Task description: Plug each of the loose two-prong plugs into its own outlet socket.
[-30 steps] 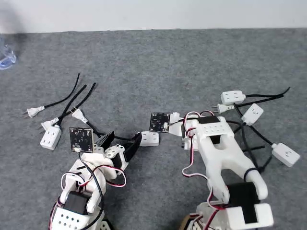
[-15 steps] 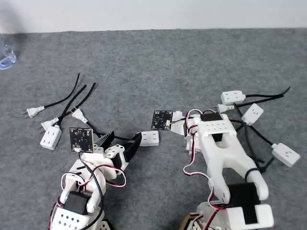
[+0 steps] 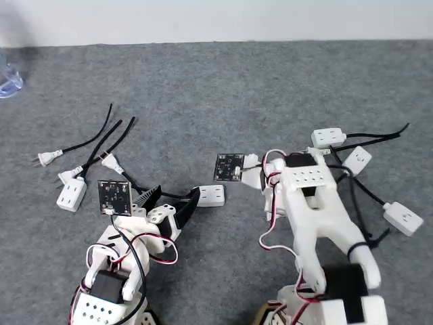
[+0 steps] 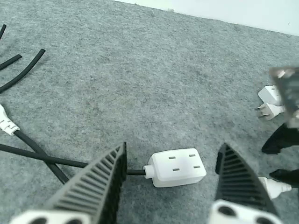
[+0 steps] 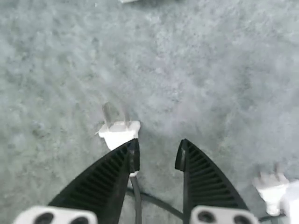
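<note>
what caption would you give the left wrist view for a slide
Open left gripper framing a white outlet socket and its black cord on grey carpet.

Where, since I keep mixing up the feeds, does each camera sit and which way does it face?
High view: fixed above, looking down over the table; the left arm and right arm enter from the near edge.
Left wrist view: on the left arm's wrist, looking past the open left gripper at a white outlet socket.
Right wrist view: on the right arm's wrist, looking down past the open right gripper at a two-prong plug.
Shared: the high view shows that outlet socket too.
</note>
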### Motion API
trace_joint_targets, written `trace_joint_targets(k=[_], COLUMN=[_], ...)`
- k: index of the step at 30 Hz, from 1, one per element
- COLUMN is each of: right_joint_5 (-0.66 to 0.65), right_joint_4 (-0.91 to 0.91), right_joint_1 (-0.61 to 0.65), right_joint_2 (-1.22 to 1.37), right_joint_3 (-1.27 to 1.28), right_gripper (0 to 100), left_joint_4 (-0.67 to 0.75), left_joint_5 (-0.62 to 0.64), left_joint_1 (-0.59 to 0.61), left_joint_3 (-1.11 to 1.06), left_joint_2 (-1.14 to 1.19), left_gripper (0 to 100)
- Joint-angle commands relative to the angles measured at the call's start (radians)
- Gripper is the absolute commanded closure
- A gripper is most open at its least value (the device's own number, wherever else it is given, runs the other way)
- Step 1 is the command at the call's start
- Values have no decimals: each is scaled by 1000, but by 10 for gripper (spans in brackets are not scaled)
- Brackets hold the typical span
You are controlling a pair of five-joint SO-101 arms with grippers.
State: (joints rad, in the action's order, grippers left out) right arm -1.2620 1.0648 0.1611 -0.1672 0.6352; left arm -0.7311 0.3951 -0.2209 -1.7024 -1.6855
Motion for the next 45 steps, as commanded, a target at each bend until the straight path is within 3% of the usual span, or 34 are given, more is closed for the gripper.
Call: trace_joint_targets(k=[1,10,22,45], right_joint_5=[11,-43,-172,-172], right_joint_4=[64,165,18,-36], right_joint_1=[-7,-5,-7,-1], right_joint_2=[-77,-108,-107,-107], right_joint_3=[-68,-8,180,181], right_gripper=[846,846,846,841], left_joint_4=[0,0,0,0], left_joint_5=[0,0,0,0], left_joint_1=[-11,-9,-11,-11], left_joint_3=[12,12,12,12], left_joint_2=[-6,-6,-6,-6], left_gripper=[707,707,707,707])
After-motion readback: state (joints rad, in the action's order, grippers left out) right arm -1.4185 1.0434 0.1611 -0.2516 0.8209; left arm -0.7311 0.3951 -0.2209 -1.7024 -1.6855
